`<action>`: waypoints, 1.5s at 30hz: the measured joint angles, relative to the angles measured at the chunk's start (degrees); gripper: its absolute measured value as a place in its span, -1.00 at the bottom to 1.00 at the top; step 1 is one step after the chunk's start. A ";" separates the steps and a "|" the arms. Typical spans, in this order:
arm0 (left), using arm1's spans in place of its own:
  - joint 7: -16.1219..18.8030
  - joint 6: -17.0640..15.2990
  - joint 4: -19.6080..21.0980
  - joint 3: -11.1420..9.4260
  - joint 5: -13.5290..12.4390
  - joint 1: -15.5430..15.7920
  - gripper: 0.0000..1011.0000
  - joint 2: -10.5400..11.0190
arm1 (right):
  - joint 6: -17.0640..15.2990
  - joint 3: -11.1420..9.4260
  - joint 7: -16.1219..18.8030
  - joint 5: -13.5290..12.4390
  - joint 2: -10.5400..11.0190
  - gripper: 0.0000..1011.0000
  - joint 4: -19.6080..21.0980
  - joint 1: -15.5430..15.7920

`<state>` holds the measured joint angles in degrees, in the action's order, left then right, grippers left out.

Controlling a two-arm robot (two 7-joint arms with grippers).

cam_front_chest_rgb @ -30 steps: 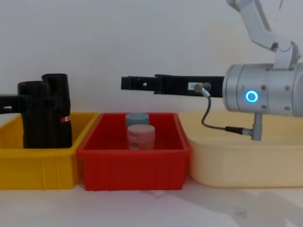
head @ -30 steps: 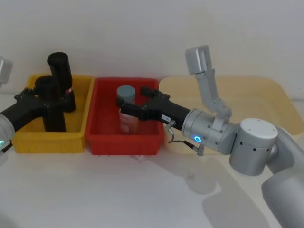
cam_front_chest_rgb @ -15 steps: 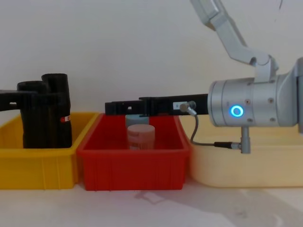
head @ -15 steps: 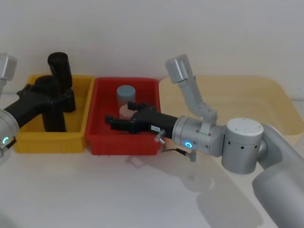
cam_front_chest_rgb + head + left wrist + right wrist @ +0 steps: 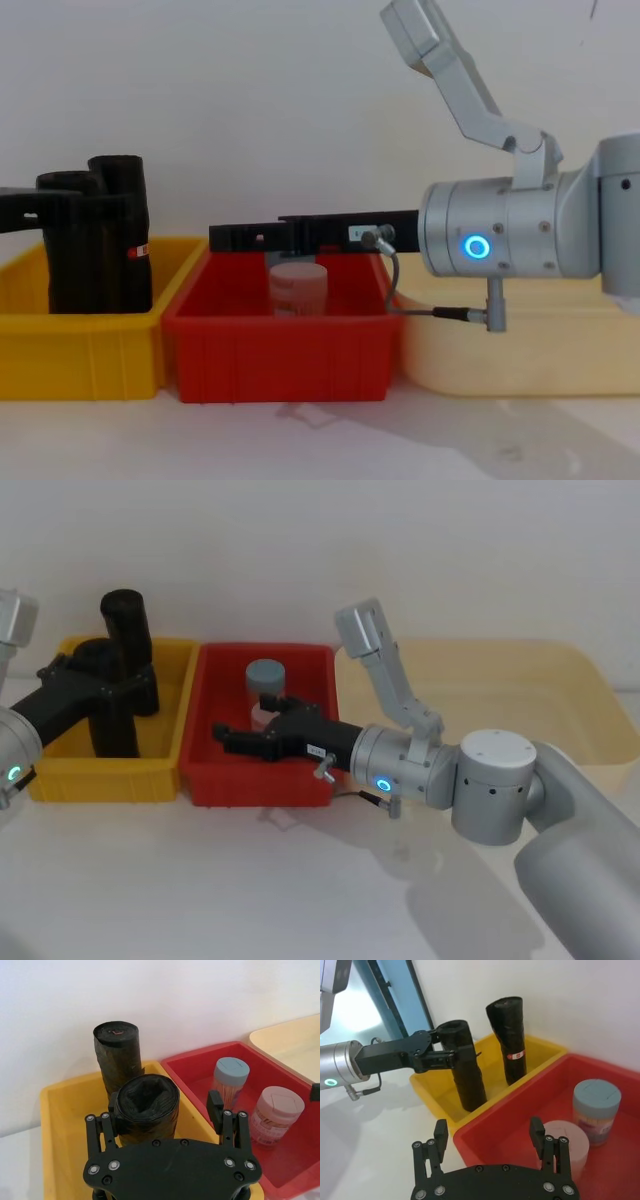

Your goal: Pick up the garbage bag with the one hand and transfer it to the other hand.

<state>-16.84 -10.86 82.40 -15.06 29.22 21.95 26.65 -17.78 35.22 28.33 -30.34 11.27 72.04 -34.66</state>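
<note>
The garbage bag [image 5: 125,620], a black roll with a red-and-white label band, stands upright at the back of the yellow bin [image 5: 100,780]; it also shows in the right wrist view [image 5: 510,1025]. In front of it stands a second black roll [image 5: 115,725] with no label showing. My left gripper [image 5: 115,685], on the green-ringed arm, is open, its fingers straddling this front roll [image 5: 147,1105] near the top. My right gripper [image 5: 222,740], on the blue-ringed arm, is open and holds nothing, hovering over the red bin [image 5: 260,780] and pointing towards the yellow bin.
In the red bin stand a grey-lidded jar [image 5: 266,675] and a pink-lidded jar [image 5: 298,285], just under my right gripper. A large cream tray [image 5: 560,680] lies to the right. White table surface stretches in front of the bins.
My right gripper has swung left and lower, from above the red bin's right side to its left front. The left gripper and both rolls have barely moved.
</note>
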 joint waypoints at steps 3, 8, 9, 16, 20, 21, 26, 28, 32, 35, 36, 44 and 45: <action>0.03 0.02 -0.02 -0.02 -0.05 0.04 0.98 -0.03 | 1.63 0.10 -0.58 0.64 -0.28 0.98 -0.60 -0.21; 0.07 0.06 -0.06 -0.05 -0.10 0.07 0.98 -0.06 | 4.90 0.18 -2.03 2.26 -0.72 0.98 -1.64 -0.52; 0.07 0.06 -0.06 -0.06 -0.11 0.08 0.98 -0.06 | 5.36 0.19 -2.28 2.55 -0.77 0.98 -1.79 -0.56; 0.12 0.09 -0.08 -0.09 -0.15 0.11 0.98 -0.10 | 8.88 0.33 -4.31 4.98 -1.22 0.98 -3.24 -1.09; 0.14 0.09 -0.09 -0.09 -0.17 0.13 0.98 -0.12 | 9.33 0.45 -4.90 5.91 -1.42 0.98 -4.33 -1.56; 0.14 0.10 -0.08 -0.09 -0.18 0.13 0.98 -0.13 | 9.39 0.52 -5.08 6.30 -1.51 0.98 -4.82 -1.78; 0.15 0.09 -0.09 -0.08 -0.18 0.15 0.98 -0.14 | 9.38 0.80 -5.33 7.22 -1.91 0.98 -6.53 -2.46; 0.15 0.09 -0.09 -0.08 -0.19 0.16 0.98 -0.14 | 9.28 0.96 -5.39 7.60 -2.13 0.98 -7.36 -2.84; 0.14 0.09 -0.09 -0.08 -0.19 0.16 0.98 -0.15 | 9.04 1.25 -5.56 8.28 -2.49 0.98 -8.72 -3.40; 0.14 0.09 -0.09 -0.08 -0.19 0.16 0.98 -0.14 | 8.82 1.40 -5.68 8.76 -2.81 0.98 -9.75 -3.84; 0.14 0.09 -0.09 -0.08 -0.19 0.16 0.98 -0.14 | 8.71 1.47 -5.73 9.00 -2.95 0.98 -10.24 -4.05; 0.14 0.09 -0.09 -0.08 -0.18 0.15 0.98 -0.14 | 8.39 1.71 -5.91 10.02 -3.48 0.98 -12.26 -4.96; 0.14 0.09 -0.09 -0.08 -0.18 0.15 0.98 -0.14 | 8.35 1.73 -5.92 10.16 -3.57 0.98 -12.65 -5.12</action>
<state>-16.71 -10.78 82.32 -15.14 29.03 22.10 26.50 -9.42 36.95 22.41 -20.18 7.70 59.39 -39.78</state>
